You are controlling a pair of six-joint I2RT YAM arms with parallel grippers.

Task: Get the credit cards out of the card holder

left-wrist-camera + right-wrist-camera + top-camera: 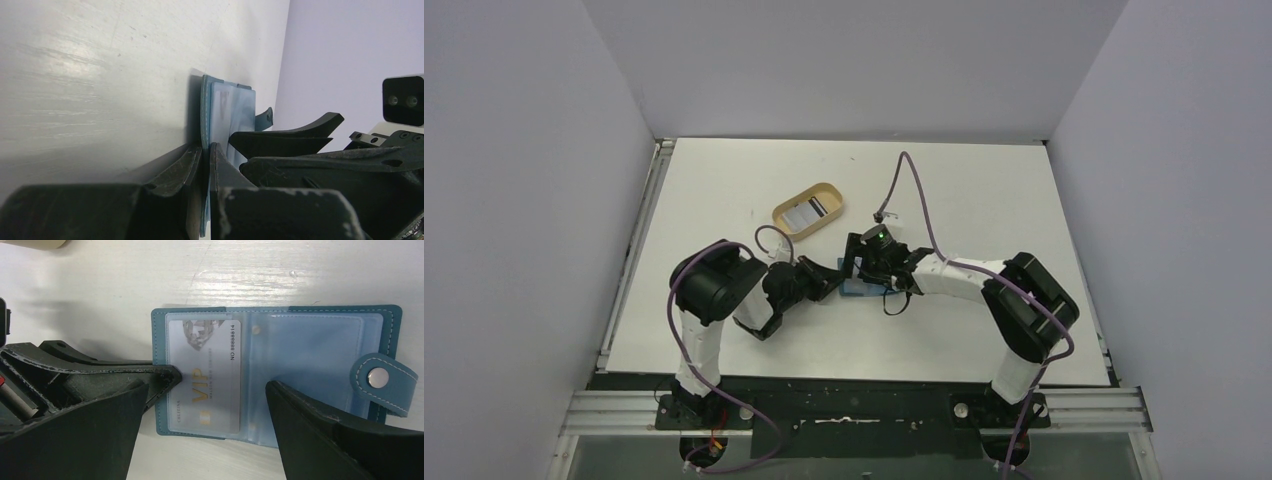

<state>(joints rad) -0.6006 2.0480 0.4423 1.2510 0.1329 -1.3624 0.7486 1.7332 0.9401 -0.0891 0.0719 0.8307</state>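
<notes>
The teal card holder (310, 340) lies open and flat on the table, its snap tab (382, 377) at the right. A whitish credit card (207, 377) with gold "VIP" lettering sits in the left clear pocket. My left gripper (206, 150) is shut on the holder's (227, 107) left edge, pinning it low against the table. My right gripper (206, 387) hangs open just above the holder, its fingers to either side of the card. From above, both grippers meet at the holder (861, 288). Another card (806, 211) with dark stripes lies in the tray.
An oval tan tray (824, 192) stands on the white table just behind and left of the holder; its corner (35, 244) shows in the right wrist view. Grey walls close in the table on three sides.
</notes>
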